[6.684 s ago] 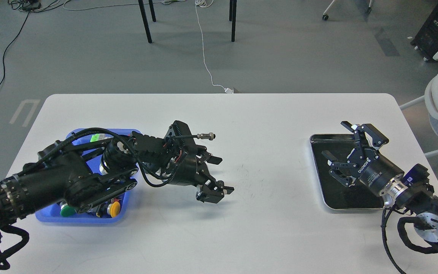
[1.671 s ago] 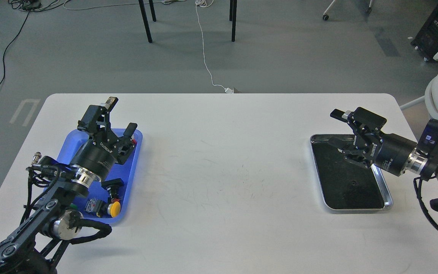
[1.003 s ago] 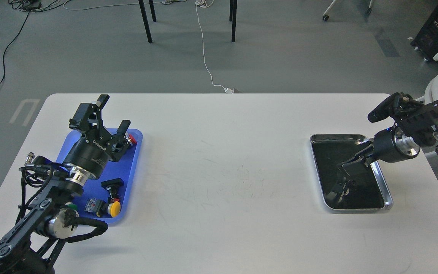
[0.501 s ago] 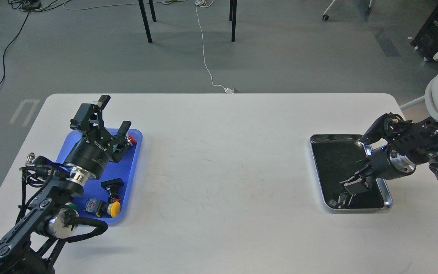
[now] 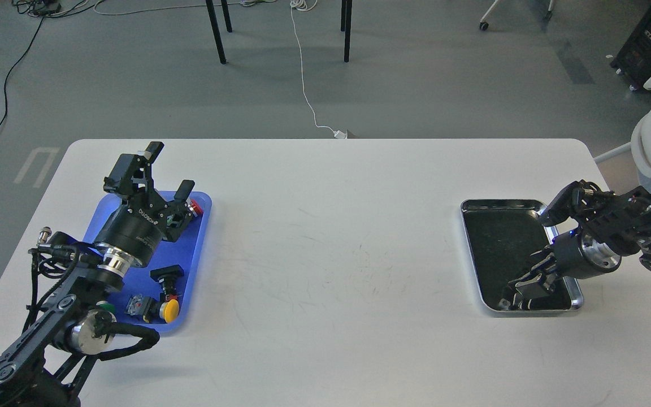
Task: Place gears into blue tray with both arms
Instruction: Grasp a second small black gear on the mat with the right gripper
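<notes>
Lower and nearer the bottom edge of the silver-rimmed tray [image 5: 576,294] than half a second ago, the right gripper [image 5: 515,291] has dipped into that tray's lower corner at the right of the frame. Its fingers are dark against the black lining, so I cannot tell how far apart they stand or whether they have anything between them. No gear can be made out in the tray; if one lies there, it is lost against the lining or hidden under the gripper.

At the left of the frame the left gripper [image 5: 168,174] has hardly shifted, poised over the upper end of the blue tray [image 5: 196,265] with its fingers spread wide and nothing held. In the blue tray lie push-button switches, among them one with a yellow cap [image 5: 170,309] and one with a red cap [image 5: 195,208]; I see no gear among them for certain.

A gear of this kind is likely light, stiff and hard, so it should not deform, but it is thin and lies flat, which leaves little to catch. Best to take it across its toothed rim, fingers low against the lining, since the teeth give some bite. The white desk [image 5: 325,237] between the two trays is a long carry for so small a part.
</notes>
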Robot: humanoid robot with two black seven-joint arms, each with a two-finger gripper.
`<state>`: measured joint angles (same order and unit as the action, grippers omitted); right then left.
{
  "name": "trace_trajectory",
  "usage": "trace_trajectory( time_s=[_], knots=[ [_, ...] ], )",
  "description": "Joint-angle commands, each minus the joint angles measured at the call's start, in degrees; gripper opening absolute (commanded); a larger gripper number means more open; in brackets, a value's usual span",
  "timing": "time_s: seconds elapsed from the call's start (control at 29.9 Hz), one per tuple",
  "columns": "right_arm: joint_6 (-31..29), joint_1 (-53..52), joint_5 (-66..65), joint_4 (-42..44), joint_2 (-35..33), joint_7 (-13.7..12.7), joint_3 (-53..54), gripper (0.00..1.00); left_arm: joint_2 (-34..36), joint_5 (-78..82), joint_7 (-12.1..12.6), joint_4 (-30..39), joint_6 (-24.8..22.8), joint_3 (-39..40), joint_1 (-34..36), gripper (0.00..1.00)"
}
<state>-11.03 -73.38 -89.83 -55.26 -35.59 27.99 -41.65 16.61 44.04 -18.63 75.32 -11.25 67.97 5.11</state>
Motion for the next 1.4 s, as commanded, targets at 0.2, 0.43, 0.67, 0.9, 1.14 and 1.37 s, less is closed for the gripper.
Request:
trace_trajectory(
  time_s=[0.2,0.43,0.67,0.9,1.14,1.37],
  knots=[
    [0.7,0.7,0.0,0.1,0.0,0.0,0.0,0.50,-0.1,0.0,0.0,0.0,0.0,0.1,-0.4,0.98],
    [0.9,0.7,0.0,0.3,0.0,0.0,0.0,0.32,-0.1,0.0,0.0,-0.1,0.0,0.1,-0.3,0.98],
    [0.9,0.5,0.0,0.1,-0.1,0.0,0.0,0.23,-0.1,0.0,0.0,0.0,0.0,0.1,-0.3,0.98],
    [0.9,0.0,0.0,-0.2,-0.2,0.0,0.0,0.23,0.0,0.0,0.0,0.0,0.0,0.1,-0.3,0.98],
    [0.9,-1.1,0.1,-0.9,-0.7,0.0,0.1,0.23,-0.1,-0.1,0.0,-0.1,0.0,0.1,-0.3,0.98],
    [0.9,-6.4,0.3,-5.3,-1.8,0.0,0.3,0.23,-0.1,-0.1,0.0,0.0,0.0,0.1,-0.2,0.98]
  ],
)
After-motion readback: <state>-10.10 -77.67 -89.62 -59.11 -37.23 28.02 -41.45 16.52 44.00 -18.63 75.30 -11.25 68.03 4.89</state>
